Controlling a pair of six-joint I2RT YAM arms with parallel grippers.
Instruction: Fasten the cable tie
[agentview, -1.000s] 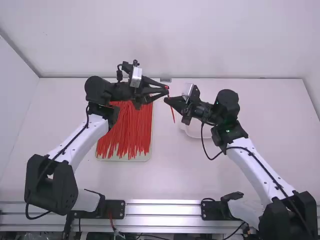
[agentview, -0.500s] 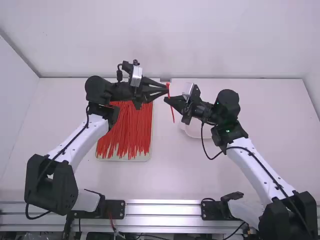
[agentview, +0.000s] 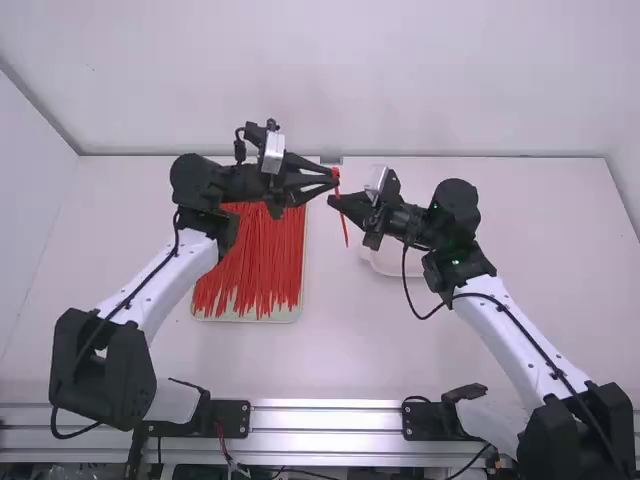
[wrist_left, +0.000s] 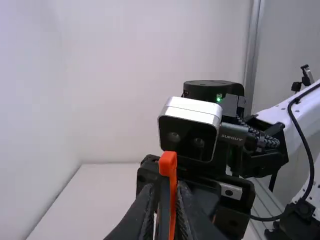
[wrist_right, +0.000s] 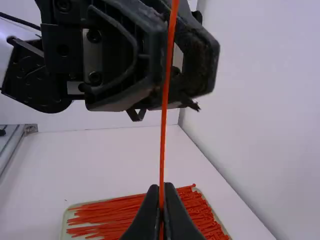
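Note:
A single red cable tie (agentview: 341, 205) is held in the air between both grippers, above the table's middle. My left gripper (agentview: 332, 184) is slightly open around its upper part, just below the square head (wrist_left: 168, 162). My right gripper (agentview: 343, 204) is shut on the strap lower down, and the tail (agentview: 347, 238) hangs free below it. In the right wrist view the strap (wrist_right: 165, 115) runs straight from my right gripper (wrist_right: 160, 199) up to the left gripper's fingers (wrist_right: 195, 50). The two grippers are tip to tip, nearly touching.
A tray (agentview: 296, 316) heaped with several loose red cable ties (agentview: 255, 262) lies under the left arm. A white bowl (agentview: 385, 263) sits on the table beneath the right arm's wrist. The bare tabletop stretches to the right and in front.
Almost nothing differs. The right gripper keeps its hold on the tie; the left gripper has closed very slightly.

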